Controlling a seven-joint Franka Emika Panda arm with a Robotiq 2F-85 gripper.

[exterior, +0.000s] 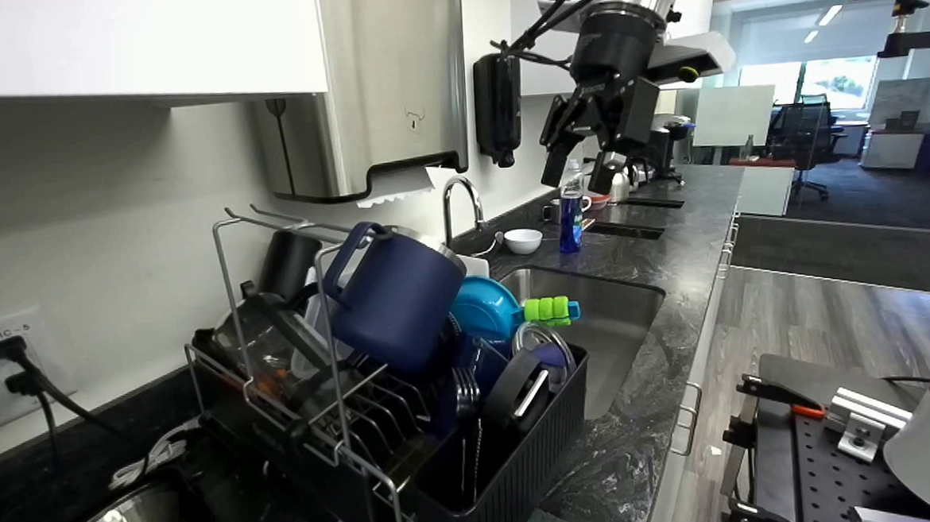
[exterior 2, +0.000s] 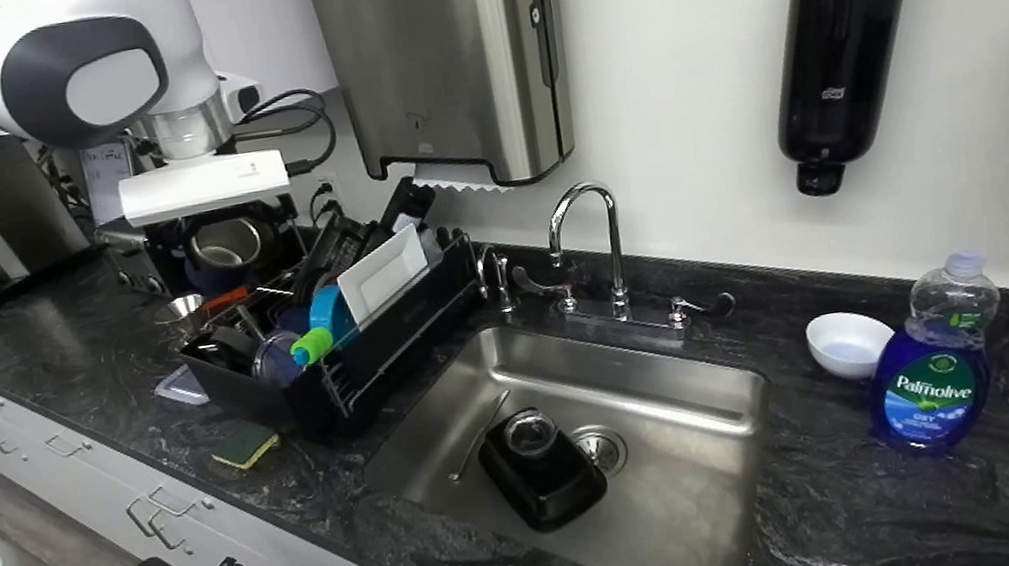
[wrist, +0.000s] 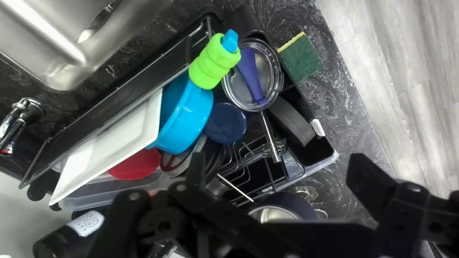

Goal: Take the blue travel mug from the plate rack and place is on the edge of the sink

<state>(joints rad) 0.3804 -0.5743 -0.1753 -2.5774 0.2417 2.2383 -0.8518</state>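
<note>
Gripper [exterior: 578, 177] raised above the plate rack [exterior 2: 416, 313], its fingers [wrist: 369, 186] standing wide apart and pointing downward; it is unloaded and clear of contact, with the blue mug [exterior: 403, 300] lower and well apart from it in an exterior view. The mug lies tilted in the plate rack, on the side away from the sink [exterior 2: 684, 518]. Its steel-lined mouth [exterior 2: 225, 246], seen in an exterior view, opens toward the sink side and upward. In an exterior view its long axis slopes up from lower left to upper right, ending in the mouth, and the handle [exterior: 340, 259] loops off the upper left side. In the wrist view the mug falls between the fingers and is partly covered by the gripper's black frame. In an exterior view the white camera housing [exterior 2: 204, 187] hides much of the gripper, and the finger spacing cannot be told there. Also in the plate rack: a turquoise pot [exterior: 485, 308] with a green handle sleeve [exterior: 547, 310], and a white square plate [exterior 2: 386, 271] standing on edge. A black tub [exterior 2: 551, 483] rests in the sink, in front of the curved faucet [exterior 2: 612, 235]. On the counter [exterior 2: 866, 519]: a green sponge [wrist: 303, 59] beside the plate rack and a white bowl [exterior 2: 848, 345] next to a bottle of blue soap [exterior 2: 930, 383]
</note>
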